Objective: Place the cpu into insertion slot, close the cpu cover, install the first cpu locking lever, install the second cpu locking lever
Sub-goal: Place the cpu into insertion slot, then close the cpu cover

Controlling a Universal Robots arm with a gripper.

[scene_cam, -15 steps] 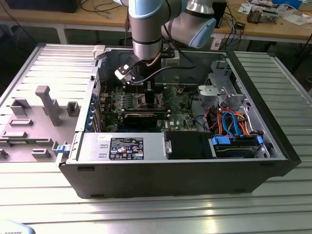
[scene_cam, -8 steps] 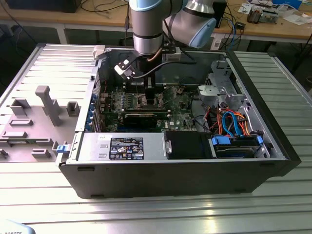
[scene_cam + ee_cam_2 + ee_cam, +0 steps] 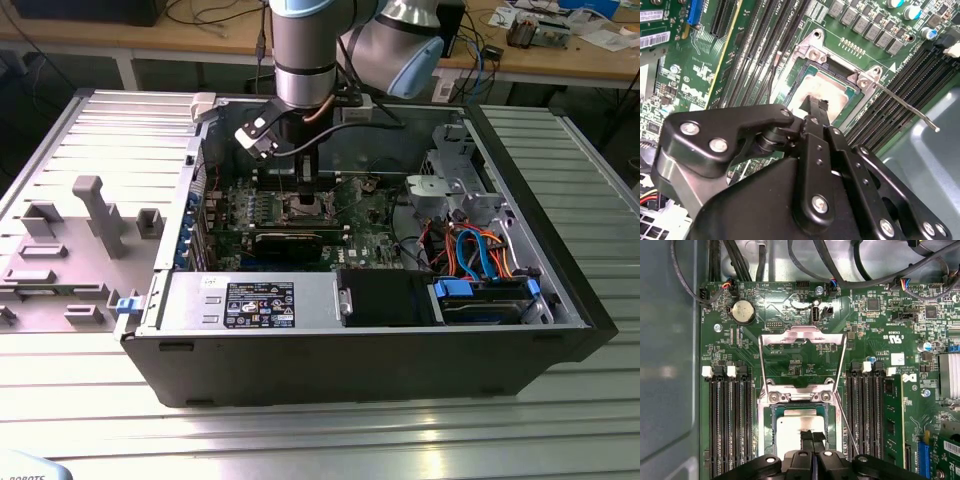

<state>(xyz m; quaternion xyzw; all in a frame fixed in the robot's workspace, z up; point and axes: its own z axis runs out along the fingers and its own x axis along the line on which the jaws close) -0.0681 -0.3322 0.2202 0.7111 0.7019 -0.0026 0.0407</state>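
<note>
Jaws of the black metal gripper stand closed against each other, with nothing between them. In the first wrist view their tips are over the small flat square cpu with a silver-grey top, which lies flat inside the insertion slot on the green motherboard. I cannot tell if the tips touch the cpu. The thin silver-grey metal cpu cover with a window in its middle is lifted open behind the slot. A thin silver wire locking lever stands free beside the slot, next to the long black memory slots. In the second wrist view the cpu sits in the slot just past the fingertip, and the lever points away over the memory slots. In the exterior view the grey arm reaches straight down into the open black computer case.
</note>
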